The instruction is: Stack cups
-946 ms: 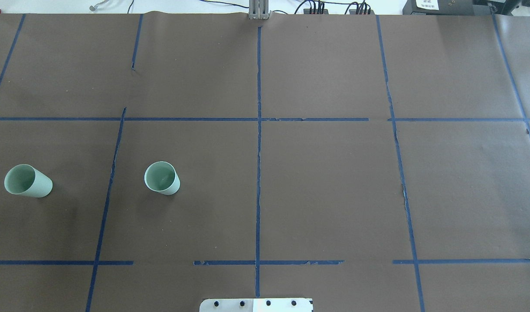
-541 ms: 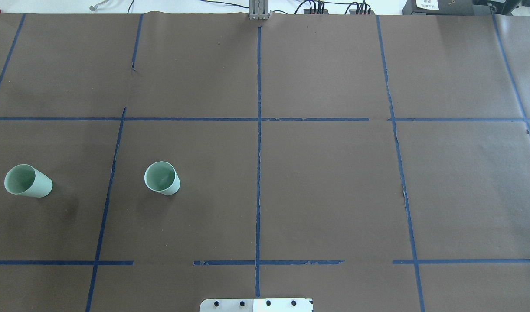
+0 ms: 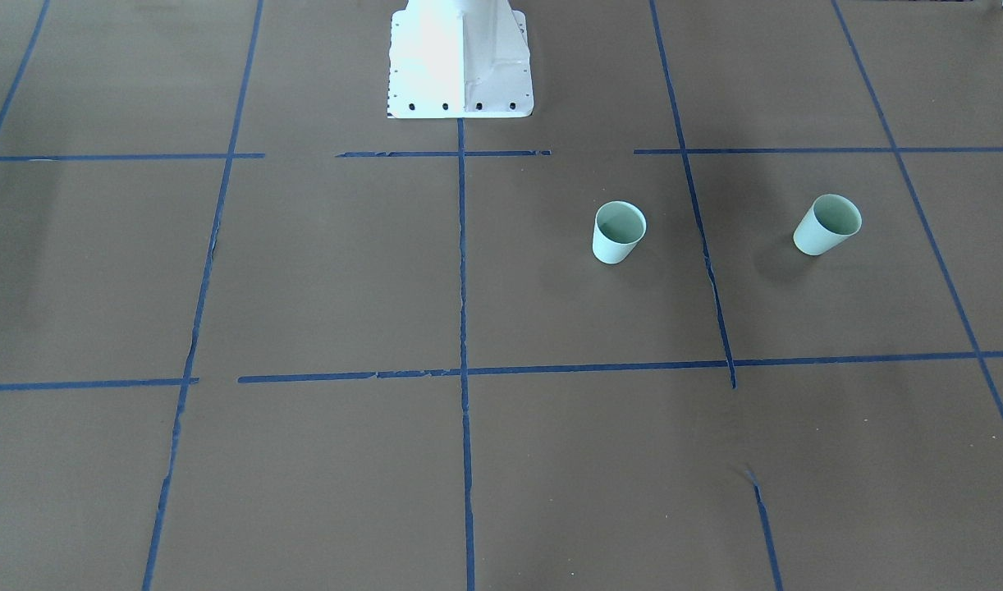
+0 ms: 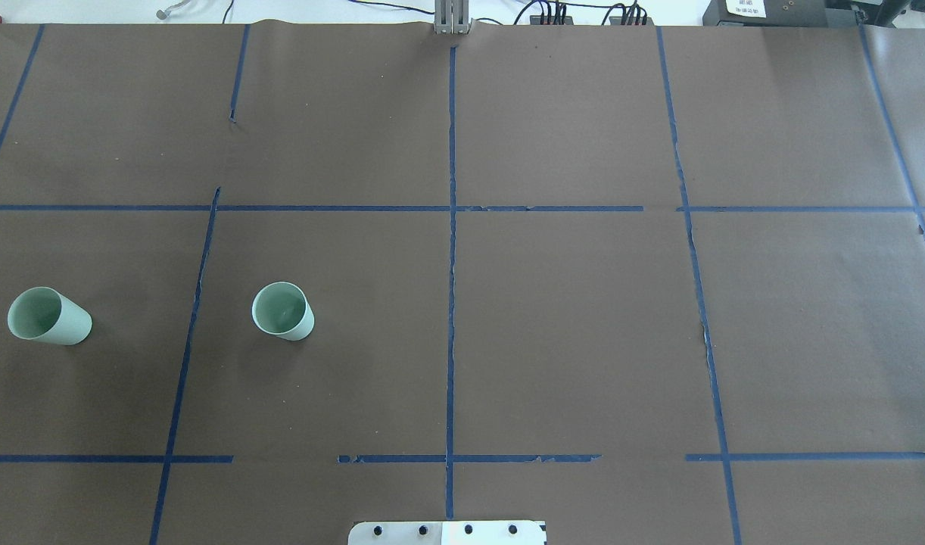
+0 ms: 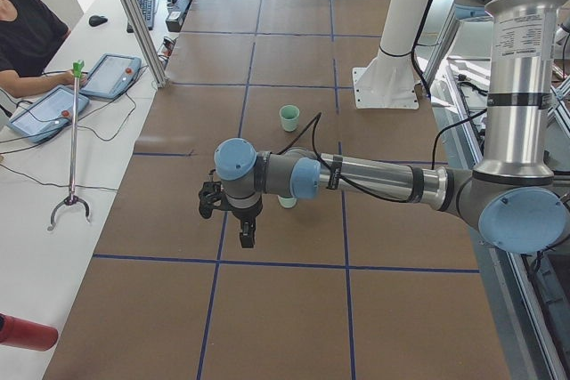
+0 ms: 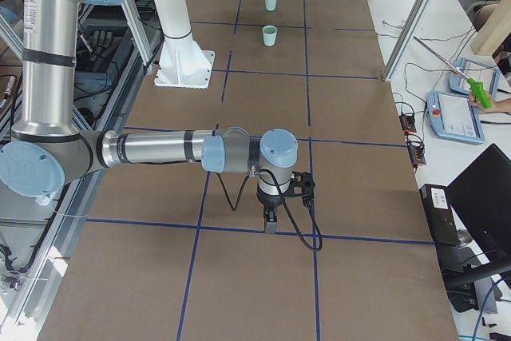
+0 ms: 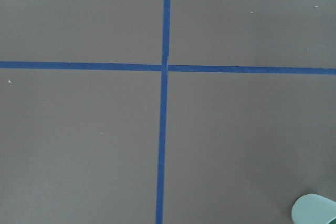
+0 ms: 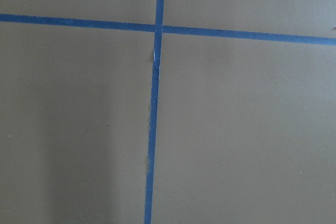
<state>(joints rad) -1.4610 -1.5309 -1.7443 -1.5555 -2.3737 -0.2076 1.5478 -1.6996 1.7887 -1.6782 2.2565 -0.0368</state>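
Observation:
Two pale mint-green cups stand upright and apart on the brown table. The first cup [image 4: 50, 316] is near the left edge, and the second cup [image 4: 282, 311] is closer to the middle. Both show in the front view, the first [image 3: 827, 224] and the second [image 3: 618, 232]. My left gripper [image 5: 245, 234] hangs over the table near the first cup [image 5: 287, 203]. A cup rim [image 7: 315, 211] shows in the left wrist view's corner. My right gripper [image 6: 270, 218] hangs over the table's right part, far from the cups [image 6: 270, 35]. I cannot tell whether either gripper is open or shut.
Blue tape lines [image 4: 451, 250] split the brown table cover into squares. The white robot base plate [image 4: 447, 533] is at the near edge. Operators with tablets [image 5: 49, 109] sit beyond the far edge, behind an aluminium post [image 5: 134, 15].

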